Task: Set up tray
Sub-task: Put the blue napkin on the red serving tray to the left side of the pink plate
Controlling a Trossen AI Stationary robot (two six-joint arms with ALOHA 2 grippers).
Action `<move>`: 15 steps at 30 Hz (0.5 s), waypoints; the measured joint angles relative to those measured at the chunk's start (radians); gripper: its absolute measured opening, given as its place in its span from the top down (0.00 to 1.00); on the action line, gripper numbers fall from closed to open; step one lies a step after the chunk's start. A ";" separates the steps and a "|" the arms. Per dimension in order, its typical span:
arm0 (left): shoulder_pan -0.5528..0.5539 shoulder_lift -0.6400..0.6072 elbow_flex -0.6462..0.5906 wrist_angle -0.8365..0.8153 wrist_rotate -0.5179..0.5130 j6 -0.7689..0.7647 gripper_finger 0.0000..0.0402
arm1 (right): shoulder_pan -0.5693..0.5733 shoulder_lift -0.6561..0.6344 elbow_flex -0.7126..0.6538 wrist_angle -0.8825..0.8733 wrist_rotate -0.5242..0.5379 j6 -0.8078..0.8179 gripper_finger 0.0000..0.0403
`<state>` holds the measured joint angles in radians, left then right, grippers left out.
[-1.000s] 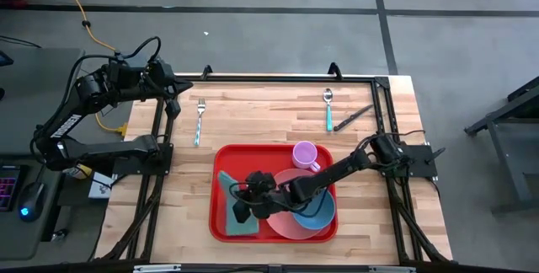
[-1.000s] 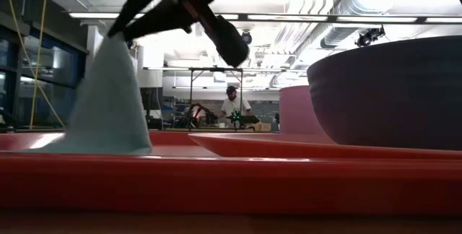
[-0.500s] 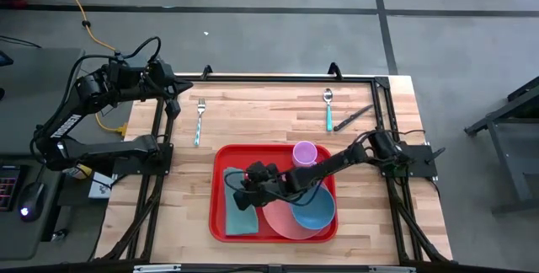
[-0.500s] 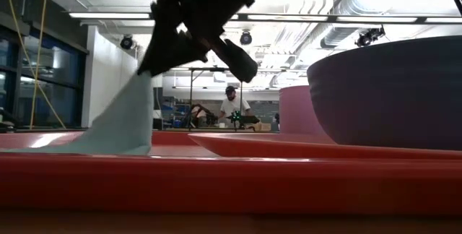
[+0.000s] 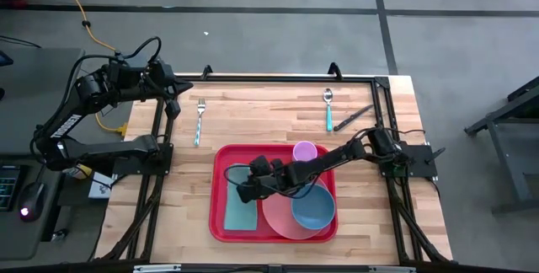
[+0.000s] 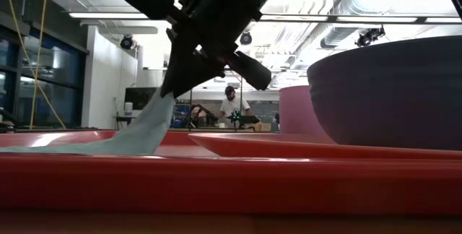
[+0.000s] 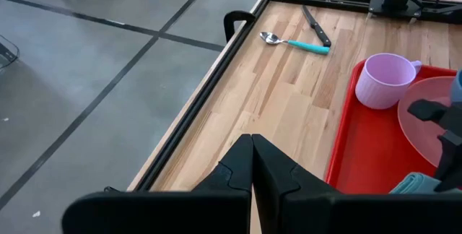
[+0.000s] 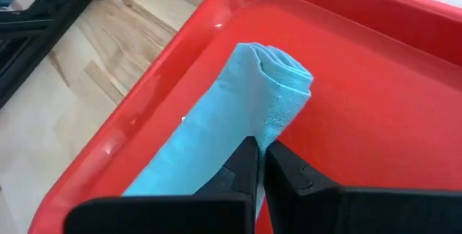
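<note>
From above: one red tray [image 5: 271,151] sits at the near middle of the table [image 5: 253,117], holding one pink plate [image 5: 282,218], one blue bowl [image 5: 313,209], one pink cup [image 5: 304,151] and one teal cloth [image 5: 239,206]. Off the tray on the far side there's one fork [image 5: 200,121] to the left, plus one spoon [image 5: 328,109] and one knife [image 5: 353,117] to the right. The right arm stretches leftward low across the tray, and its right gripper [image 5: 242,190] is pinched shut on the cloth's far end. The left arm is folded up off the table's far left corner.

Low view: the cloth [image 6: 137,136] hangs from those closed fingers, its bottom resting on the tray [image 6: 231,180].

Left wrist view: the left gripper [image 7: 252,167] has its fingers pressed together, nothing in them.

Right wrist view: the right gripper [image 8: 256,163] is clamped on the rolled cloth [image 8: 238,111] near the tray's [image 8: 404,75] rim.
</note>
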<state>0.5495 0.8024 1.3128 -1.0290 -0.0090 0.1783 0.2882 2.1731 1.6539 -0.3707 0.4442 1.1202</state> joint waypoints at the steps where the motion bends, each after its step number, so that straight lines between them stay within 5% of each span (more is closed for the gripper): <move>1: 0.000 0.000 0.000 0.000 0.000 0.000 0.91 | 0.000 0.000 0.000 -0.002 0.000 0.001 1.00; 15: 0.000 0.000 0.000 0.000 0.002 0.000 0.91 | -0.020 0.000 0.000 -0.007 -0.023 -0.025 1.00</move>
<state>0.5495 0.8024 1.3128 -1.0286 -0.0074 0.1783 0.2683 2.1731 1.6539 -0.3779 0.4209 1.0950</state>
